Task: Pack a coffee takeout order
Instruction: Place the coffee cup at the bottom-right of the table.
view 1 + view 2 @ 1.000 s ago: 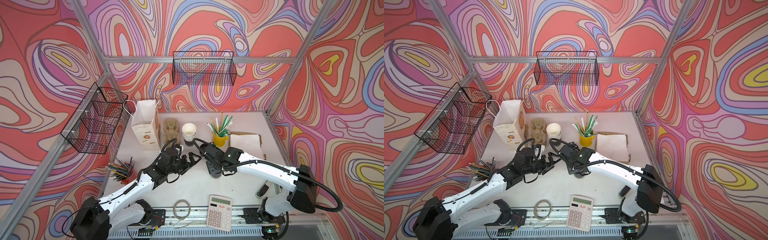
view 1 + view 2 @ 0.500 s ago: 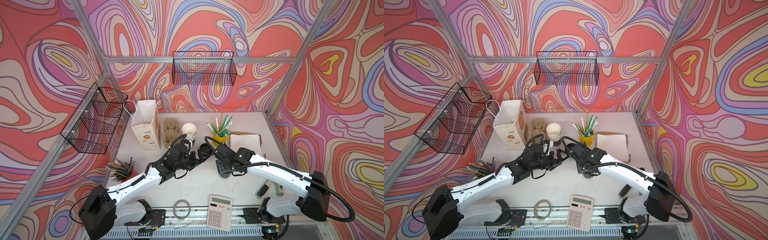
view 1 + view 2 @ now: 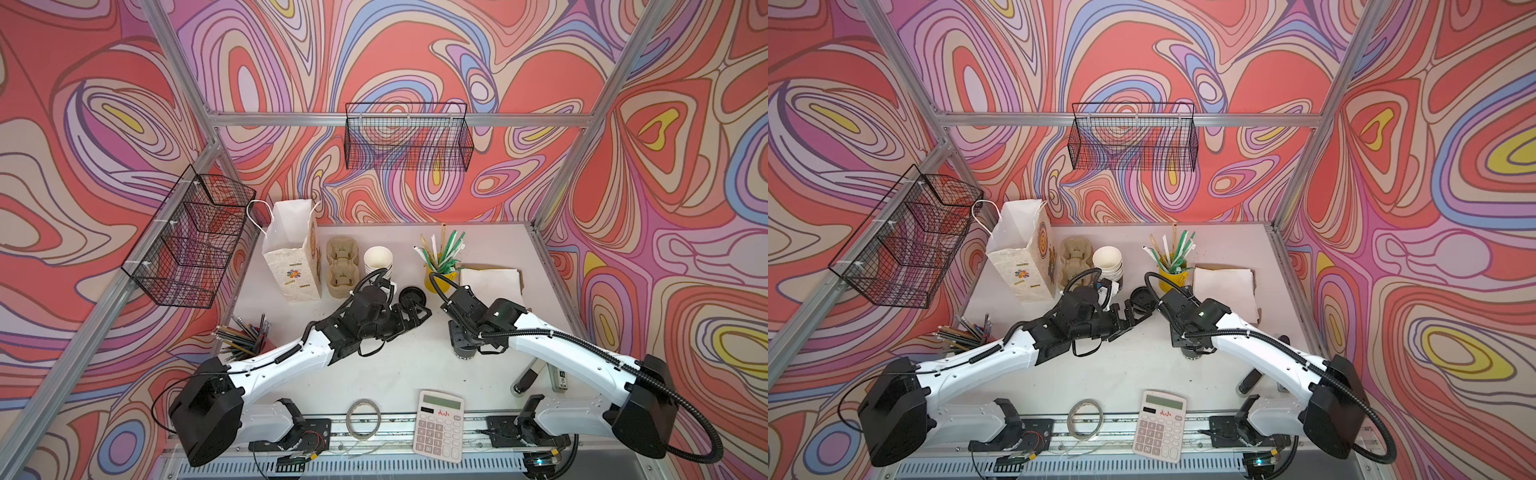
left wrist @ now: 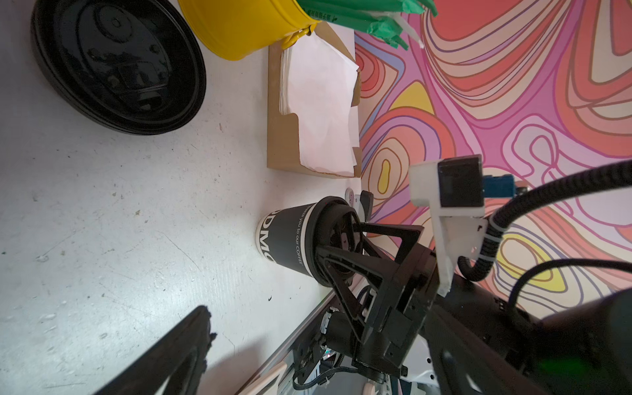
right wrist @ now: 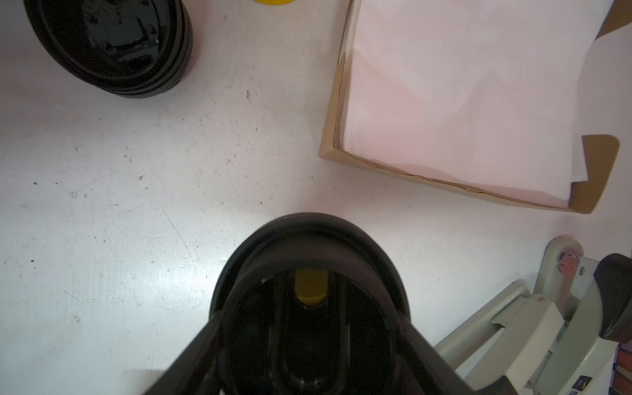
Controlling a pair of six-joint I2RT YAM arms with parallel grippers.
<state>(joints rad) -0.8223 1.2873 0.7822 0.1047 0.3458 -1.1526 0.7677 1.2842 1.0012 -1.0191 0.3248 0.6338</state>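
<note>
My right claw (image 4: 337, 239) is gripping the black cup (image 4: 284, 239) at its top, while my left claw (image 3: 417, 311) is hanging wide open beside the black lids (image 3: 412, 296).

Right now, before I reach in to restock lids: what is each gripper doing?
Left gripper: open, holding nothing, beside the black lids.
Right gripper: closed on the upright black paper cup.

Both arms reach forward and inward toward each other, the left gripper (image 3: 417, 318) held fairly high and roughly level with jaws spread wide and empty, the right gripper (image 4: 337, 239) pointing straight down, jaws clamped across the top of a black cup (image 4: 284, 239).
</note>
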